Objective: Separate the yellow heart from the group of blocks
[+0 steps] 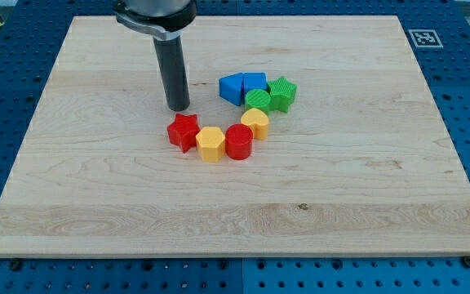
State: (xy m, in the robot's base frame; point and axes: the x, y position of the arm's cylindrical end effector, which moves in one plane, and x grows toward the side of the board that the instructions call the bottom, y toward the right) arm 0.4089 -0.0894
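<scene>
The yellow heart (255, 122) sits in a curved chain of blocks near the board's middle. It touches a red cylinder (238, 141) at its lower left and a green round block (257, 100) above it. A yellow hexagon (210, 144) and a red star (184, 131) continue the chain to the left. Two blue blocks (232, 87) (254, 82) and a green star (282, 93) lie at the chain's top. My tip (179, 107) stands just above the red star, left of the blue blocks, touching no block.
The wooden board (96, 188) lies on a blue perforated table. A fiducial marker (424, 37) is at the board's top right corner. The arm's dark flange (155, 15) hangs over the board's top edge.
</scene>
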